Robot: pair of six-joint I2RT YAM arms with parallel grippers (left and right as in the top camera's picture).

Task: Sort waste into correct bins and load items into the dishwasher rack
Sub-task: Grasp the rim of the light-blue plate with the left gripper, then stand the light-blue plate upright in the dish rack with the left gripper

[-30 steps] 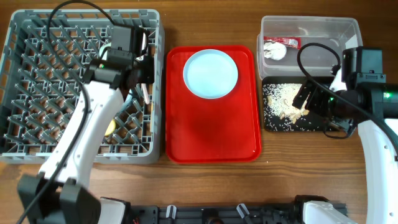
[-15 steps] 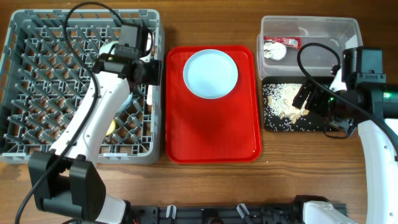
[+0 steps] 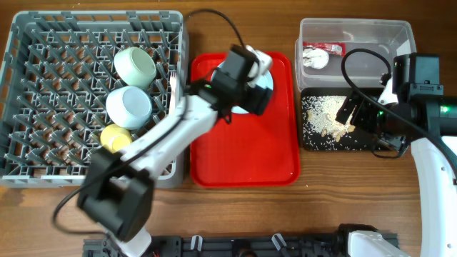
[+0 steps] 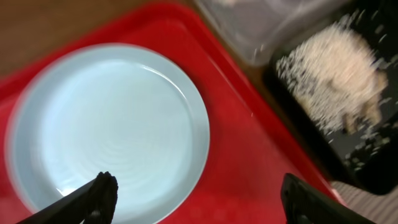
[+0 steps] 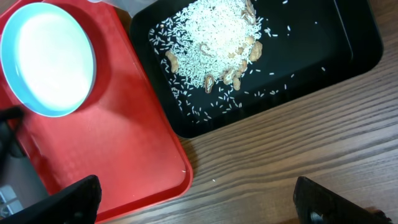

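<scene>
My left gripper (image 4: 199,186) is open and hovers over the right rim of the pale blue plate (image 4: 106,124), which lies on the red serving tray (image 3: 243,157). Nothing is between its fingers. Two mint bowls (image 3: 134,66) (image 3: 129,107) and a yellow cup (image 3: 114,135) sit in the grey dishwasher rack (image 3: 50,153). The clear tub (image 3: 371,43) holds the red sauce packet (image 3: 333,48) and the paper wad (image 3: 316,58). Rice scraps (image 5: 217,31) lie in the black tray (image 5: 348,56). My right gripper (image 5: 196,190) is open and empty above the table by the black tray's near edge.
A white fork (image 3: 171,82) stands at the rack's right edge. The left arm (image 3: 178,121) stretches across the rack's right side and the red tray. A few loose grains lie on the wood (image 5: 261,155) near the red tray's corner.
The left arm has swung right, from over the rack to above the plate. The bowls and cup it covered now show. The right arm has not moved.
</scene>
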